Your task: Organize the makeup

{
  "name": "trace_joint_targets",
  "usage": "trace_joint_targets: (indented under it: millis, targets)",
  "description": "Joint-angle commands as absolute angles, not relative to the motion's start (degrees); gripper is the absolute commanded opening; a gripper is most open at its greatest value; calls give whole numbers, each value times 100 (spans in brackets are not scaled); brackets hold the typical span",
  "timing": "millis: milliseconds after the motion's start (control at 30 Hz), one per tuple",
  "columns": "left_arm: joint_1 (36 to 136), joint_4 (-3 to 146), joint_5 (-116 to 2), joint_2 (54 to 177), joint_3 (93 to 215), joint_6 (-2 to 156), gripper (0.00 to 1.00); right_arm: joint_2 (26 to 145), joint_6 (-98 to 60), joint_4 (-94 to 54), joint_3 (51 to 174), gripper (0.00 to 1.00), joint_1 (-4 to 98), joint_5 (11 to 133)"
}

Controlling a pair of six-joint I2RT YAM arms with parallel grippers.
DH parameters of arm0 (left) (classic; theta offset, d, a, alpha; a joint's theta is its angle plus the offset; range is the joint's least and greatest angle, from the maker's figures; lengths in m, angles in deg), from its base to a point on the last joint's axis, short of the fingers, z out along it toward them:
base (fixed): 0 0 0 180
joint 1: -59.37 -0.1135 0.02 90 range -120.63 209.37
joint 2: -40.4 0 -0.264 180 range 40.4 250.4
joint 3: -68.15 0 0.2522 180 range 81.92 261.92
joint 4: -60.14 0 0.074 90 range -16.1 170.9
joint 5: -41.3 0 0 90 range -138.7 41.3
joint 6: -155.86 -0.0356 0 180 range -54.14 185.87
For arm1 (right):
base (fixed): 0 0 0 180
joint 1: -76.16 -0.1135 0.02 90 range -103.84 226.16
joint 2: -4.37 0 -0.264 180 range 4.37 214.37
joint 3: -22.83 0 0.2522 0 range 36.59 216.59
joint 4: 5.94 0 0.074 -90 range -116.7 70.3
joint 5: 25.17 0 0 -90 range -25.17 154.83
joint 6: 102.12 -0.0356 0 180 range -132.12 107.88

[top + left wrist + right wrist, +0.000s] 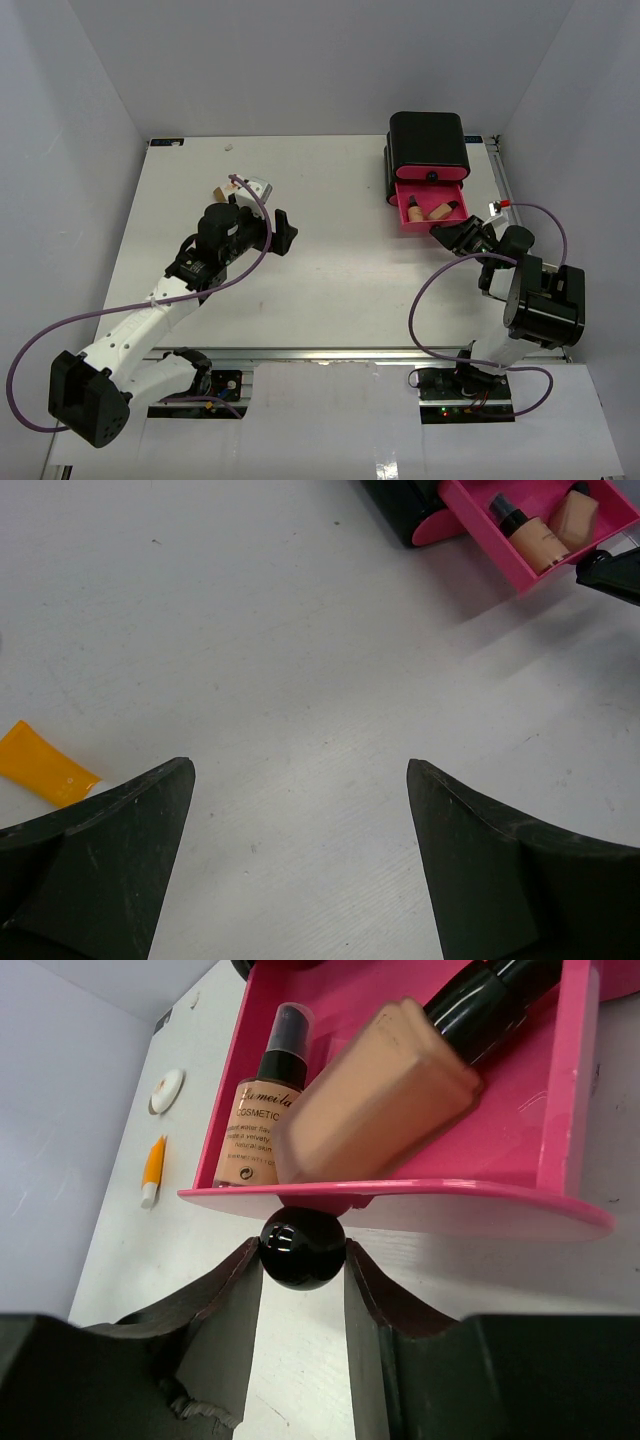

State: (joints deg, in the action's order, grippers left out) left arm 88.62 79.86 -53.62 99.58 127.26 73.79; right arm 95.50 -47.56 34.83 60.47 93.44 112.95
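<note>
The black box's [428,142] pink drawer [405,215] is pulled open. Two tan bottles with black caps lie in it, one a spray bottle [262,1110], the other rectangular [385,1095]. My right gripper [302,1255] is shut on the drawer's black ball knob [302,1248]; it also shows in the top view [447,232]. My left gripper [300,780] is open and empty over bare table, mid-left in the top view [282,232]. The orange tube [45,766] with white cap lies left of it. The beige-white oval piece [166,1088] lies at the far table edge. A small tan piece shows beside my left arm in the top view.
The white table [330,280] is enclosed by grey walls on three sides. Purple cables loop beside both arms. The black box stands at the back right, close to the right wall. The right gripper's finger [610,575] shows next to the drawer in the left wrist view.
</note>
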Motion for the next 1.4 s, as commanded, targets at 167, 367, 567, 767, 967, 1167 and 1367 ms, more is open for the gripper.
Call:
trace_joint_targets:
  millis: [167,367,567,767,967,1167,1367]
  targets:
    - [8818,7900,-5347,9949,12674,7325,98,9610,-4483,3528,7063,41,9251,11049]
    - [8805,7906,-5345,9994,12674,7318,98,10040,-4493,3547,7570,41,9090,10850]
    - [8784,7891,-5366,10038,12683,7316,98,10445,-4482,3490,8069,44,8884,10644]
    - [8767,7895,-5371,10060,12683,7311,98,10925,-4445,3462,8645,47,8688,10390]
    - [8749,7891,-5380,10095,12691,7298,98,11418,-4515,3487,9224,52,8575,10142]
    - [8704,7891,-5365,10122,12692,7282,98,11738,-4657,3561,9515,56,8539,10049]
    - [8679,7905,-5452,10108,12709,7298,98,11444,-4435,3618,9034,63,8547,10220]
